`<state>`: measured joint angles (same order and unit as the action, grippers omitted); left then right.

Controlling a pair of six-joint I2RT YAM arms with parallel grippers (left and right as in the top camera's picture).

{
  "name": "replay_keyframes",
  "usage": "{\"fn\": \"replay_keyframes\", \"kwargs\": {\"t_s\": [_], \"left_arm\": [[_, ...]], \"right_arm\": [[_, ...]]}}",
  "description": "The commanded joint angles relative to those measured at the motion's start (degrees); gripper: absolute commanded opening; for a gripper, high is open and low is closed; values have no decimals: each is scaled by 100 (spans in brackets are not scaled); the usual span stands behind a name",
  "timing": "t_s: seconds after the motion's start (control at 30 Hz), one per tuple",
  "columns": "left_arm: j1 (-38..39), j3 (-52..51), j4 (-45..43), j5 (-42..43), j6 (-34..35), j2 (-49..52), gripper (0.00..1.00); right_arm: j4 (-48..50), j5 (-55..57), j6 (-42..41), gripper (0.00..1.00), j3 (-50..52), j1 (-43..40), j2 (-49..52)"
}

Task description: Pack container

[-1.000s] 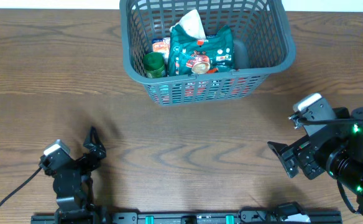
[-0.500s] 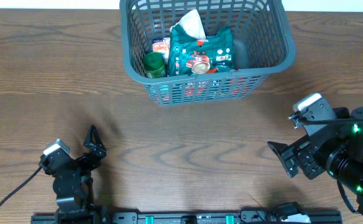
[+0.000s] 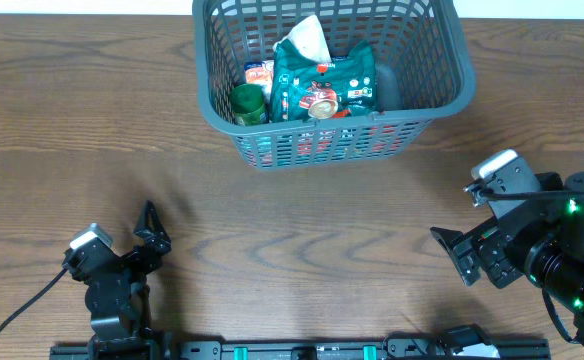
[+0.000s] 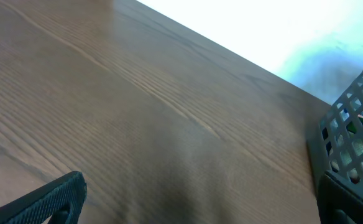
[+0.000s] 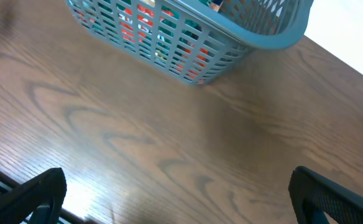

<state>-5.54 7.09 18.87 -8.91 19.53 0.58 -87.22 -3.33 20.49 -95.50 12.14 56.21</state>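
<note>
The dark grey lattice container (image 3: 212, 110) stands at the far middle of the table. It holds a green pouch (image 3: 324, 85), a green-lidded jar (image 3: 249, 102), a small red-labelled pack (image 3: 259, 73) and a white-topped packet (image 3: 305, 38). Its corner shows in the left wrist view (image 4: 349, 149) and its side in the right wrist view (image 5: 188, 43). My left gripper (image 3: 150, 228) rests near the front left, open and empty. My right gripper (image 3: 454, 258) rests at the front right, open and empty. Both are far from the container.
The wooden table (image 3: 302, 230) lies bare between the grippers and the container. A rail with teal fittings (image 3: 302, 351) runs along the front edge. A black cable (image 3: 17, 310) trails from the left arm.
</note>
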Motion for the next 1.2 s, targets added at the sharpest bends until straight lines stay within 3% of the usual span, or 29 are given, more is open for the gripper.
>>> {"fn": "replay_keyframes", "kwargs": {"t_s": [0.0,0.5,0.67,0.83,0.97,1.17], "left_arm": [[-28,-133,4,76,31,-35,99],[-28,-133,4,76,31,-35,99],[-28,-133,4,76,31,-35,99],[-28,-133,4,76,31,-35,99],[-28,-133,4,76,28,-35,99],[-28,-133,4,76,31,-35,99]], "right_arm": [[-4,11,-74,99,-7,15,-7],[-15,33,-66,99,-7,17,-9],[623,-483,-98,99,372,26,-424],[2623,-1342,-229,99,2476,26,-1510],[4190,-1449,-826,99,4437,26,-2387],[5692,-1381,-1425,99,6625,28,-3423]]}}
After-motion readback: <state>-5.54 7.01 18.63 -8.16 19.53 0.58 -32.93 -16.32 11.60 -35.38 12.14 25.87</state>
